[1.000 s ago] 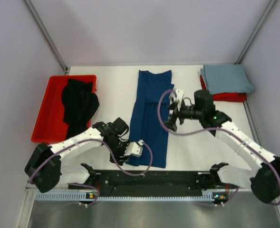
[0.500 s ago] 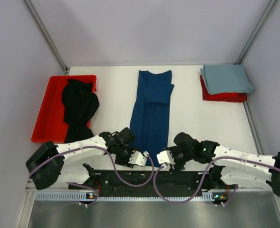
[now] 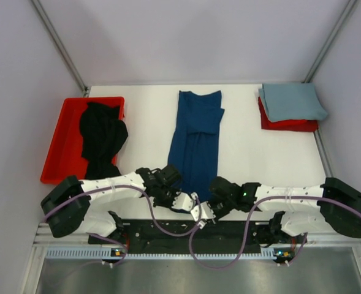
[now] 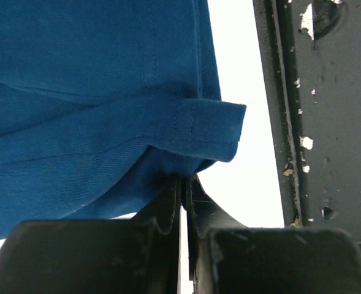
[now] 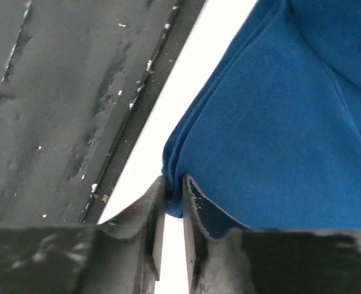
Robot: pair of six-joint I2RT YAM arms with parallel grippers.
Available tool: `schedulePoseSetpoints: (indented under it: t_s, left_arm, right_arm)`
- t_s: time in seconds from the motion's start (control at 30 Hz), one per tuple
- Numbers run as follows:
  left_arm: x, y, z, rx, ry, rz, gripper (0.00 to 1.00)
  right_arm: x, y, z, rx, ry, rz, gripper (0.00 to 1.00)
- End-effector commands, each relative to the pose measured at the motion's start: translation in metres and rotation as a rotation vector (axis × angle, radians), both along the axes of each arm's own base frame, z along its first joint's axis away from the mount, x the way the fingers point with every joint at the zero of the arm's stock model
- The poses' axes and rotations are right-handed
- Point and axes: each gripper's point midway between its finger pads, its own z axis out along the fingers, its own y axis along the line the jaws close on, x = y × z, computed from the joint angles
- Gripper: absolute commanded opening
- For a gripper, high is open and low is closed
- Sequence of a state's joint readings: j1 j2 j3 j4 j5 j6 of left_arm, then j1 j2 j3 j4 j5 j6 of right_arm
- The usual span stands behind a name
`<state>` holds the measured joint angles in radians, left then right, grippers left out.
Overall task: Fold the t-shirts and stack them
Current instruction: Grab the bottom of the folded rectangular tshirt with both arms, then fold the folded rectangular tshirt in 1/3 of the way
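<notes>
Left end effector (image 4: 183, 185), right end effector (image 5: 173, 185): both clamped on half-hidden navy t-shirt (image 3: 195, 138) hem

Overhead; wrist close-ups sharing navy shirt (image 3: 194, 147)

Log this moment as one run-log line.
left gripper: shut on navy t-shirt near hem | right gripper: shut on same hem | black t-shirt: in red tray

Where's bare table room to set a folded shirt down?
Bare table lies between the red tray and the blue shirt, and between that shirt and the grey-blue shirt. Crowded: the near edge, where the left gripper and right gripper pinch the hem.
</notes>
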<state>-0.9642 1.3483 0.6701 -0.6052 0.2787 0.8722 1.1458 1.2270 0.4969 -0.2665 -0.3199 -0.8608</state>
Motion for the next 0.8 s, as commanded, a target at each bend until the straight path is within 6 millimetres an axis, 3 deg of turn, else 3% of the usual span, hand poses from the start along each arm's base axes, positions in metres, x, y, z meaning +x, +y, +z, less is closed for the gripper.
schedulePoseSetpoints:
  t_s: [0.0, 0.13, 0.37, 0.57, 0.7, 0.77]
  left_arm:
    - [-0.028, 0.018, 0.002, 0.081, 0.135, 0.034, 0.0]
    - [-0.012, 0.009, 0.024, 0.053, 0.072, 0.107, 0.0]
    - [0.044, -0.005, 0.068, 0.028, 0.025, 0.307, 0.0]
    - [0.133, -0.005, 0.099, -0.005, -0.039, 0.524, 0.0]
    - [0.189, -0.006, 0.105, 0.016, -0.085, 0.595, 0.0]
    - [0.213, -0.009, 0.102, 0.026, -0.092, 0.618, 0.0]
  right_arm:
    - [-0.003, 0.001, 0.0, -0.039, -0.008, 0.054, 0.02]
    - [0.016, 0.009, 0.027, 0.042, -0.016, -0.056, 0.0]
    - [0.094, 0.011, 0.111, 0.37, 0.052, -0.386, 0.0]
    - [0.176, -0.002, 0.139, 0.512, 0.059, -0.614, 0.0]
    - [0.233, -0.01, 0.141, 0.543, 0.061, -0.719, 0.0]
    - [0.255, -0.013, 0.132, 0.52, 0.065, -0.76, 0.0]
